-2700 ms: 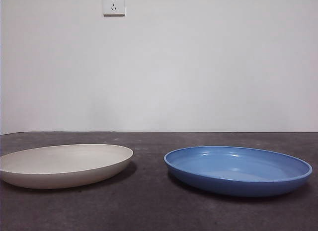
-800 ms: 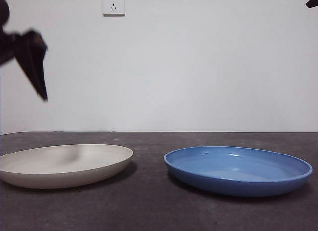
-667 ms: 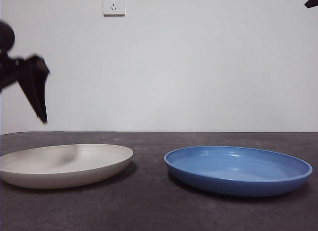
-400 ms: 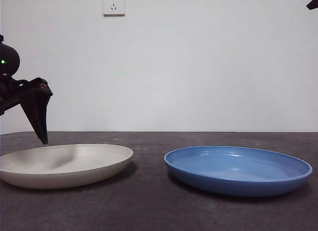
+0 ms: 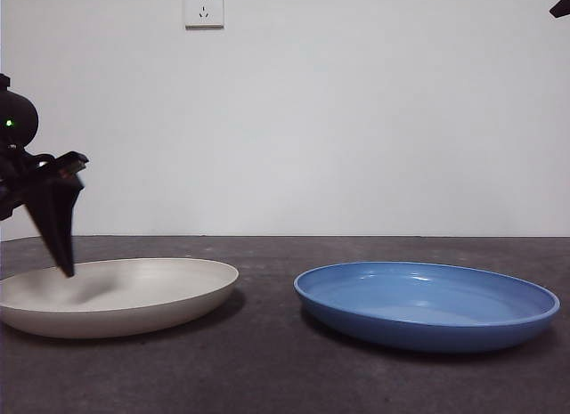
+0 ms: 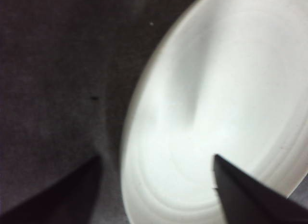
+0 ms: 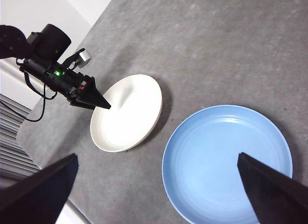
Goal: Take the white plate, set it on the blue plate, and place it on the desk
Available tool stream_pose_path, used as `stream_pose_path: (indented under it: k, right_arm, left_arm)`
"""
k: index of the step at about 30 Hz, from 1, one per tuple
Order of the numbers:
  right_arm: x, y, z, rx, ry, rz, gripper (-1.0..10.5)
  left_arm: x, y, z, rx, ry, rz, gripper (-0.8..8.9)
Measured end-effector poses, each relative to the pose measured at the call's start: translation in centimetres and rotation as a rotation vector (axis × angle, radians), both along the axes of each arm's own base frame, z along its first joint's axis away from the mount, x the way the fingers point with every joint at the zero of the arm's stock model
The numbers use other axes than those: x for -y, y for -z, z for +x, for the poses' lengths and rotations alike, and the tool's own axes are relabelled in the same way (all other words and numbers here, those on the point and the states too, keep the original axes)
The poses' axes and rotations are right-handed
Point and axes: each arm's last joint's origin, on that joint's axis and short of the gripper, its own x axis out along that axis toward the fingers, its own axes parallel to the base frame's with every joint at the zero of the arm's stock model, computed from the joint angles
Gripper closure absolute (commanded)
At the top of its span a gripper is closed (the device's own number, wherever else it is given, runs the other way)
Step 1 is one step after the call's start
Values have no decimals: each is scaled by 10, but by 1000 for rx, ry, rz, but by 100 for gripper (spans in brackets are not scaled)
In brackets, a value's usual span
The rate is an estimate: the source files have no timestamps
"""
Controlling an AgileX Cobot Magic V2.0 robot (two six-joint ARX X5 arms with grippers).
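The white plate (image 5: 120,294) lies on the desk (image 5: 267,369) at the left, and the blue plate (image 5: 427,303) lies on the desk at the right, apart from it. My left gripper (image 5: 64,267) is low at the white plate's left rim. In the left wrist view it (image 6: 157,157) is open, with one jaw over the desk (image 6: 48,65) and the other over the white plate (image 6: 216,89). My right gripper (image 7: 157,155) is open and empty, high above both plates. It shows only as a black tip (image 5: 561,4) in the front view.
A white wall with a socket (image 5: 204,6) stands behind the desk. The right wrist view shows the white plate (image 7: 127,113), the blue plate (image 7: 226,161), the left gripper (image 7: 91,98) and the desk's edge (image 7: 43,151) beyond the white plate.
My left gripper came in from the upper left and went down to the white plate's left rim. Both plates lie where they were. The right arm has moved a little.
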Motion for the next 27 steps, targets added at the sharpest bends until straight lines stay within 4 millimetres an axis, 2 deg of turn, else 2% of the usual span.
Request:
stream_pose_path:
  k: [4, 10, 15, 17, 21, 24, 27]
  right_arm:
    - [0, 0, 0, 0, 0, 0, 231]
    - [0, 0, 0, 0, 0, 0, 232]
    - [1, 1, -3, -18, 5, -4, 233]
    - [2, 0, -7, -25, 24, -15, 233]
    - [5, -6, -19, -17, 80, -51, 233]
    - [8, -9, -30, -2, 126, -83, 233]
    - [9, -10, -42, 1, 160, -109, 233]
  left_arm:
    - [-1, 6, 2, -16, -2, 4, 804]
    - [-1, 7, 4, -18, -2, 34, 805]
    - [2, -5, 9, -1, 10, 34, 805]
    - [7, -12, 9, 18, 23, 37, 805]
    - [27, -42, 6, 98, 53, 41, 805]
    - [48, -68, 0, 192, 86, 22, 805]
    - [72, -80, -7, 244, 121, -1, 805]
